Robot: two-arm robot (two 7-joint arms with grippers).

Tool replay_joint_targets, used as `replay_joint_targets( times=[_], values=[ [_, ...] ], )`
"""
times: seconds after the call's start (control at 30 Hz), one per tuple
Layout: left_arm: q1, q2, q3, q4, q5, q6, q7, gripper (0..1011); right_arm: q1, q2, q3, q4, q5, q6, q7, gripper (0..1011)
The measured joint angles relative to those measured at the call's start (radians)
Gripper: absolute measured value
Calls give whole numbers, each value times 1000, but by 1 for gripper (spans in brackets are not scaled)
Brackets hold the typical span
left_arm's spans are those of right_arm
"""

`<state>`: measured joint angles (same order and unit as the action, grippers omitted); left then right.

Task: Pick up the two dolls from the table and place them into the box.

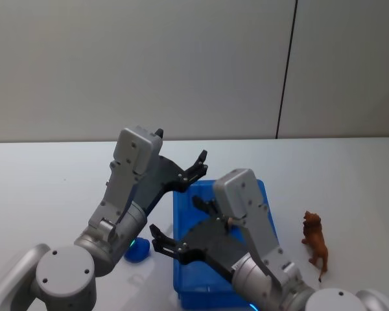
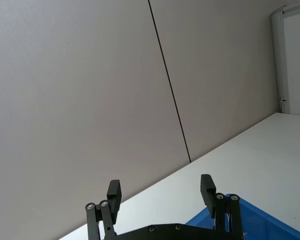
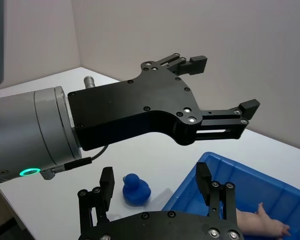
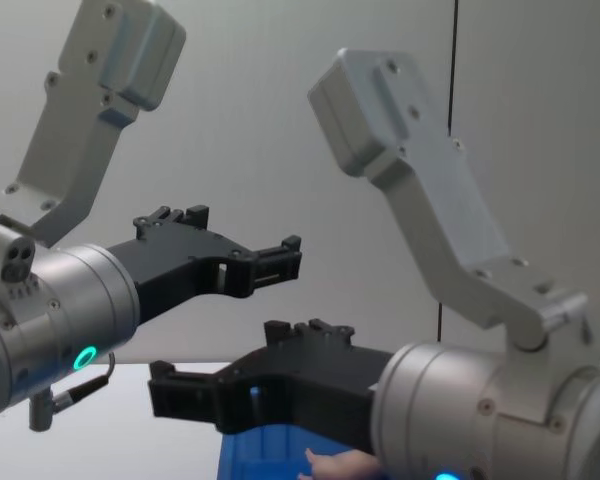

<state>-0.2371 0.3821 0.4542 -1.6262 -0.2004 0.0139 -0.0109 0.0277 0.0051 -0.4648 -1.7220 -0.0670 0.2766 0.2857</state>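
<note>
The pink doll (image 3: pixel 262 224) already lies inside the box (image 1: pixel 193 288), so the step in hand is probably the brown doll (image 1: pixel 316 243). It stands upright on the desk (image 1: pixel 45 188) near the box's right wall, apart from it.

The right hand (image 1: pixel 178 220) hovers over the box's left rim, fingers spread wide and empty. The left hand (image 1: pixel 180 149) is raised above the box's far left corner, also spread with nothing in it.

The right arm looks better placed for the brown doll. It should cross above the box, keep its wrist clear of the rim, descend from above and close across the doll's narrow body rather than the legs. The doll looks like hard moulded plastic, lion-shaped, with thin legs and a small footing, so a sideways nudge would likely topple it.

The pink doll appears smooth and rubbery, ending in a small splayed limb. The box is glossy blue plastic. A little blue duck (image 1: pixel 139 251) sits on the desk by the box's left wall and should be left alone.
</note>
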Motion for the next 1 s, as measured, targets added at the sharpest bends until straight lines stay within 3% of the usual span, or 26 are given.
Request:
replay_joint_targets(
  times=[0.3,0.6,1.0],
  values=[
    [0,0,0,0,0,0,0,1003,-1,35,35,-20,16,-40,-4,1001],
    [0,0,0,0,0,0,0,1003,-10,104,106,-66,58,-77,-45,1001],
    [0,0,0,0,0,0,0,1003,-74,240,226,-158,164,-65,-113,1001]
  ],
)
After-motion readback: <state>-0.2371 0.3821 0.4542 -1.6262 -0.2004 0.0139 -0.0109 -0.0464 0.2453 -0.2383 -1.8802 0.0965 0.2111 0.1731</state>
